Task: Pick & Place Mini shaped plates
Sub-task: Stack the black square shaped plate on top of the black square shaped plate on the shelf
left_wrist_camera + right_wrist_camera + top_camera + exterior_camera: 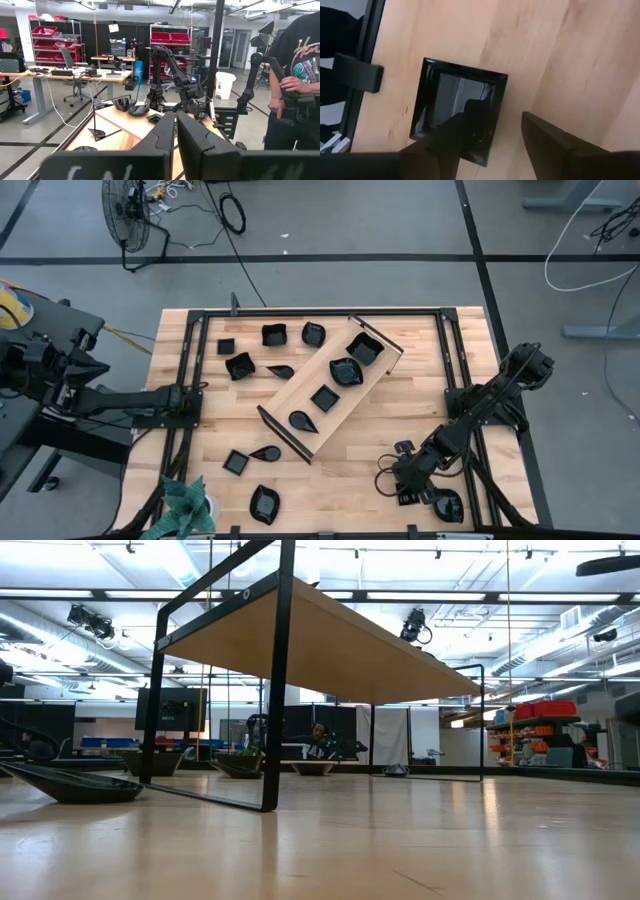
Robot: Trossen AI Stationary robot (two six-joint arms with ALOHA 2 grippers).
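We see the right tool [507,145] low over the near right corner of the table [380,430], its fingers spread wide above a square black plate [457,117]; one finger overlaps the plate's inner face, the other stands over bare wood beside it, and we cannot tell whether either touches. Four more mini plates [346,370] lie on the long raised wooden shelf [300,385] set aslant mid-table, and others are scattered on the wood around it. The left tool [175,135] waits at the table's left edge, fingers nearly together, holding nothing. A person's dark shirt [300,45] carries lettering too cropped to read.
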